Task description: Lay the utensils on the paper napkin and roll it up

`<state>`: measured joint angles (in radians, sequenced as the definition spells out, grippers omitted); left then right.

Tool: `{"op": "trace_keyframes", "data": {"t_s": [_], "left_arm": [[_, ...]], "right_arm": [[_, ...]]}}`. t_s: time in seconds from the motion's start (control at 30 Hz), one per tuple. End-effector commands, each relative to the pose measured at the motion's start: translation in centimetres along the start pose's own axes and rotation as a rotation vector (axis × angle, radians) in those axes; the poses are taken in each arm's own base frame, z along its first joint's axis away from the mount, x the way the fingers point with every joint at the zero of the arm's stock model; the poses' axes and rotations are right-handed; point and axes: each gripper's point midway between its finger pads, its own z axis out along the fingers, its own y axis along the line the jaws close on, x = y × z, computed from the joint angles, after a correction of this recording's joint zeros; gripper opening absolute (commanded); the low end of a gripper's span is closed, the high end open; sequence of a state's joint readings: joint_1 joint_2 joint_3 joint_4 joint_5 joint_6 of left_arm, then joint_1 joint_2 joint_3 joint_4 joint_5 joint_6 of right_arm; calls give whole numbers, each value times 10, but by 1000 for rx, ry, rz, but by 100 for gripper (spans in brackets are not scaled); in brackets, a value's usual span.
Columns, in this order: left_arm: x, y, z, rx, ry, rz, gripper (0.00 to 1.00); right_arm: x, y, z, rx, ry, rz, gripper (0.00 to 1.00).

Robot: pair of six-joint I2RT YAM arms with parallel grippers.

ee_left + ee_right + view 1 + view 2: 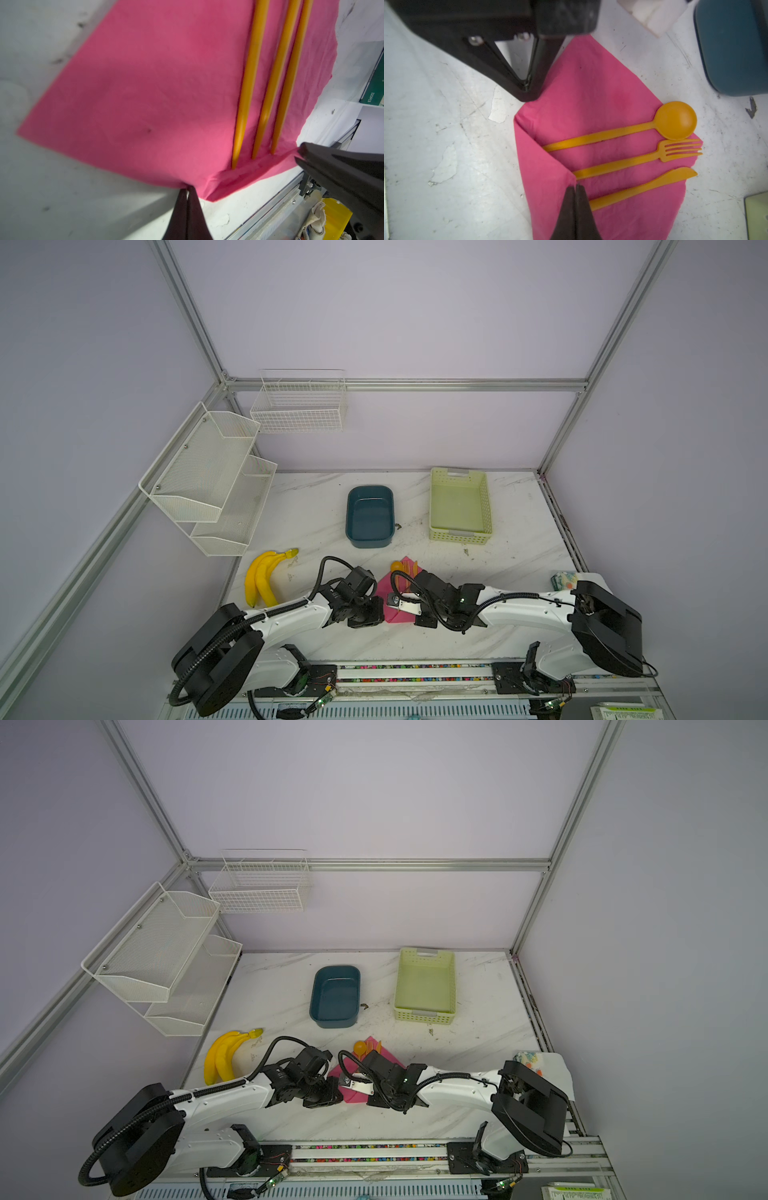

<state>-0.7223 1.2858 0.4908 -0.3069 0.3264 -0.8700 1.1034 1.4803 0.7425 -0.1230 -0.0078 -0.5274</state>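
1. Left pincer (188,193) and right pincer (575,188), both pressed together, pinch the thin pink paper napkin (591,87) at its folded edge.
2. Slim orange plastic utensils (623,164) lie on it, just beyond their tips.
3. Uneven lifting could tear it or scatter them; the grip seems shallow.

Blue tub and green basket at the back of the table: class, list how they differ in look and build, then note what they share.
The blue tub is dark with solid walls; the green basket is pale with slotted walls. The blue tub has rounded corners; the green basket is squarer, with handle cut-outs at both ends. Both stand empty, open-topped and apart on the table.
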Motion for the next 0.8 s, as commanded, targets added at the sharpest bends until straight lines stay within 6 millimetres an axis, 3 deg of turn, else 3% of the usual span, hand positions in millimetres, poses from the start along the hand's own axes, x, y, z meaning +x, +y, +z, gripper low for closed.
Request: {"op": "trace_keyframes", "data": {"t_s": [0.0,0.17,0.4,0.6,0.77], "left_arm": [[-9,-14,-2,22,-7,39,1],[-12,-16,-13,12,-36,48,1],[-31,-35,-36,46,-133,61,1],[-35,-53,-26,135,-113,34,0],[-32,-48,-14,136,-86,17,0]], "right_arm": [[-12,-7,-3,11,-35,-10,0],[-12,-9,-3,12,-34,-7,0],[-13,-9,-5,8,-44,-2,0],[-16,-10,-7,5,-59,1,0],[-19,-10,-7,2,-66,2,0]]}}
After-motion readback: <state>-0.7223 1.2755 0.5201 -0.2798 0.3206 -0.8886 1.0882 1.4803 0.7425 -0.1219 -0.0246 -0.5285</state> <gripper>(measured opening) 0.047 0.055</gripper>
